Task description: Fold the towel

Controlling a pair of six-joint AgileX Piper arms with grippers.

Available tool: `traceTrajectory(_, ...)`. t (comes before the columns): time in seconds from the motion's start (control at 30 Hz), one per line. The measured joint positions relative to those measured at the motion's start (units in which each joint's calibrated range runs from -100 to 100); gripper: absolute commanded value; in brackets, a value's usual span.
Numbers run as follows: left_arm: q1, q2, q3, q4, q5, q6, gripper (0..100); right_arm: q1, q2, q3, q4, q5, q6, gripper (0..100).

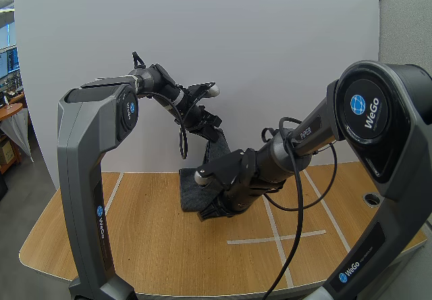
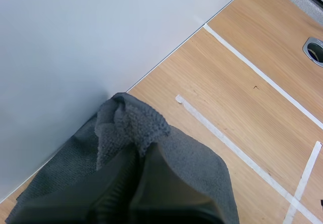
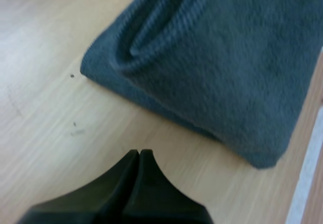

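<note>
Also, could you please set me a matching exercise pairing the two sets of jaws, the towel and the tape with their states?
Things: 1 left jaws; 2 right jaws; 3 towel; 4 tape.
States: A white strips, flat on the table; B shut on nothing, low beside the towel; C dark grey, one end held up; D pinching the towel, high above the table.
Pairs: 1-D, 2-B, 3-C, 4-A.

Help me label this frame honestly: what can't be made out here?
High view: the right arm covers much of the towel, hiding how its layers lie on the table.
Left wrist view: bunched towel hides the left tool's fingertips.
Right wrist view: past the shut right tool, the towel runs off the frame edge.
</note>
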Motion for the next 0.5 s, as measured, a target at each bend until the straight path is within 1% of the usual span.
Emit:
traceTrajectory(0.07, 0.00, 0.0, 0.0, 0.0, 0.0, 0.0, 0, 0.7, 0.0, 0.0, 0.0, -1.2, -0.2, 0)
traceTrajectory(0.13, 0.00, 0.0, 0.0, 0.0, 0.0, -0.1, 0, 2.3, 0.3, 0.0, 0.1, -6.5, -0.7, 0)
traceTrajectory(0.2, 0.00, 0.0, 0.0, 0.1, 0.0, -0.3, 0, 3.6, 5.0, -4.4, 0.1, -10.4, -0.8, 0)
traceTrajectory(0.33, 0.00, 0.0, 0.0, 0.1, 0.0, -0.6, 0, 3.9, 7.6, -6.2, 0.1, -11.1, -0.8, 0)
traceTrajectory(0.43, 0.00, 0.0, 0.0, 0.1, 0.0, -0.6, 0, 4.9, 9.4, -8.1, 0.1, -11.1, -0.8, 0)
traceTrajectory(0.5, 0.00, 0.0, 0.0, 0.3, 0.0, -0.6, 0, 6.4, 10.8, -10.9, 0.1, -11.1, -0.8, 0)
